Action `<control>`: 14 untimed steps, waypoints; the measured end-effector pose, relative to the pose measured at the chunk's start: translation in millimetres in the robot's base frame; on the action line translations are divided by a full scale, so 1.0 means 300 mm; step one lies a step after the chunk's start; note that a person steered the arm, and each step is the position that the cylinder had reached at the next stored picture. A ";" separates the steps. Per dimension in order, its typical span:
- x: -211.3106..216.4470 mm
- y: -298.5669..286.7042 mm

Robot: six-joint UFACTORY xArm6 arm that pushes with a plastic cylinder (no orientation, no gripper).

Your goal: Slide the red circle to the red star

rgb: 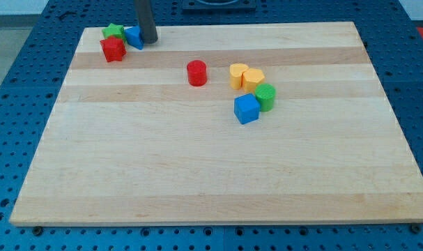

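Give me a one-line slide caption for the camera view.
My tip beside the blue block; red circle sits apart from red star.

My tip (149, 40) ends a plain, smooth, dark grey cylindrical rod with no visible markings.

Green star (113, 31), two blue, two yellow (238, 74), green cylinder (265, 96).

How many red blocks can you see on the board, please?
2: the red circle near the board's middle top, alone, and the red star at the view's top left; none looks hidden.
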State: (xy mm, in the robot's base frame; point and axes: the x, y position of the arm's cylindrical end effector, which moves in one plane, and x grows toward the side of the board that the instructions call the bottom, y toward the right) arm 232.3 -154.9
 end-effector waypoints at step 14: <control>0.321 0.291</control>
State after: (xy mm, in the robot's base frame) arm 328.5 -67.6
